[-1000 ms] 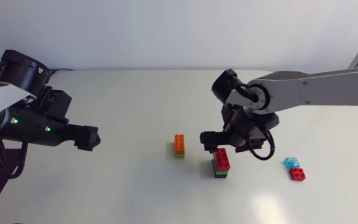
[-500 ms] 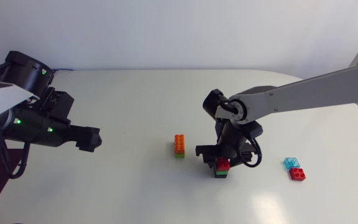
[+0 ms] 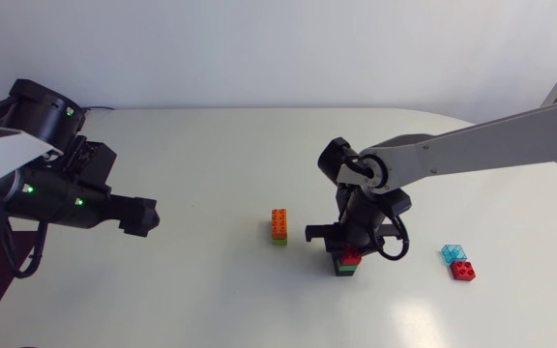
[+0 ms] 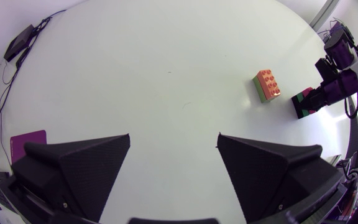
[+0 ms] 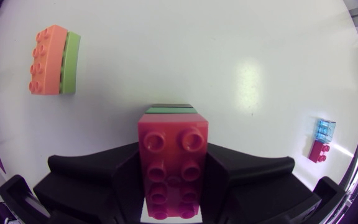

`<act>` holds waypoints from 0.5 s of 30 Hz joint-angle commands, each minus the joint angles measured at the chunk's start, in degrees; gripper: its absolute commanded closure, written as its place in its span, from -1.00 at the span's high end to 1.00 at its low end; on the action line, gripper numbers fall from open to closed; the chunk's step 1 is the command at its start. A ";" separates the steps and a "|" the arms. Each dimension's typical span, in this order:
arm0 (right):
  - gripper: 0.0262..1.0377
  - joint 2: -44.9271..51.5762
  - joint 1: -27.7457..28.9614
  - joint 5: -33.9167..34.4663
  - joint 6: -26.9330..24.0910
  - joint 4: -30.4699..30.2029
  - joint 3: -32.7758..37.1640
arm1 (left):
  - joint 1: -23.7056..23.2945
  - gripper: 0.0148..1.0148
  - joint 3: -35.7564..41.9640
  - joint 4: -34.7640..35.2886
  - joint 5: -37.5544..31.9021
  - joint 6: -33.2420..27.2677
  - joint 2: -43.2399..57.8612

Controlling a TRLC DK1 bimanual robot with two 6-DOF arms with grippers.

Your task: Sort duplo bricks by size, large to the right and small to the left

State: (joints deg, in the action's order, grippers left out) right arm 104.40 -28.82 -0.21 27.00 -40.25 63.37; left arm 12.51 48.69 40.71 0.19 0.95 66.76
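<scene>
A large red brick (image 3: 350, 258) (image 5: 173, 165) tops a green and black stack on the table, and my right gripper (image 3: 347, 251) (image 5: 173, 186) is shut on it, one finger against each long side. An orange brick on a green one (image 3: 278, 225) (image 5: 50, 59) (image 4: 268, 85) stands just to the stack's left. A small clear blue brick (image 3: 454, 253) (image 5: 325, 129) and a small red brick (image 3: 463, 270) (image 5: 319, 150) lie at the right. At the table's left my left gripper (image 3: 143, 215) (image 4: 174, 162) hovers open with nothing in it.
The white table (image 3: 211, 145) is bare between my left gripper and the orange brick. In the left wrist view my right arm (image 4: 337, 78) stands over the red stack (image 4: 303, 102), beyond the orange brick.
My right gripper came down over the red brick and shut on it, its arm swinging slightly left. The left arm stayed in place.
</scene>
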 commanded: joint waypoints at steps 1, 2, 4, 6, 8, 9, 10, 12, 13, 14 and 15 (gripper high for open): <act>-0.70 1.60 0.61 -0.14 -0.46 1.14 -2.91 | 0.32 0.92 0.27 0.07 0.34 -0.07 0.91; -0.70 1.51 0.61 -0.14 -0.46 1.14 -2.91 | 0.32 0.92 0.18 0.07 0.34 -0.07 0.91; -0.70 1.42 0.43 -0.14 -0.46 1.14 -2.91 | 0.41 0.92 0.01 0.07 0.34 -0.07 0.83; -0.70 1.42 0.17 -0.14 -0.37 1.40 -2.91 | 0.41 0.92 -0.08 0.07 0.34 -0.07 0.83; -0.70 1.33 -0.01 -0.14 -0.37 1.49 -2.91 | 0.41 0.92 -0.08 0.07 0.34 -0.07 0.83; -0.70 1.33 -0.01 -0.14 -0.37 1.49 -2.99 | 0.41 0.92 -0.08 0.07 0.34 -0.07 0.74; -0.69 1.51 -0.27 -0.14 -0.46 1.75 -3.26 | 0.41 0.92 -0.17 0.07 0.34 -0.16 0.74; -0.64 2.12 -0.71 -0.32 -0.72 1.84 -3.34 | 0.41 0.92 -0.17 0.07 0.34 -0.16 0.65; -0.43 2.56 -0.80 -0.85 -0.81 1.75 -3.34 | 0.41 0.92 -0.26 0.07 0.34 -0.16 0.65; -0.18 2.83 -0.80 -1.11 -0.81 1.58 -3.34 | 0.41 0.92 -0.35 0.07 0.34 -0.16 0.65; 0.00 3.09 -1.15 -1.11 -0.81 1.49 -3.43 | 0.41 0.92 -0.43 -0.02 0.34 -0.16 0.65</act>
State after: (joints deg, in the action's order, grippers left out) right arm 104.22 -29.06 -0.45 26.52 -39.68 63.09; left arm 12.51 48.66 40.73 0.19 0.95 66.76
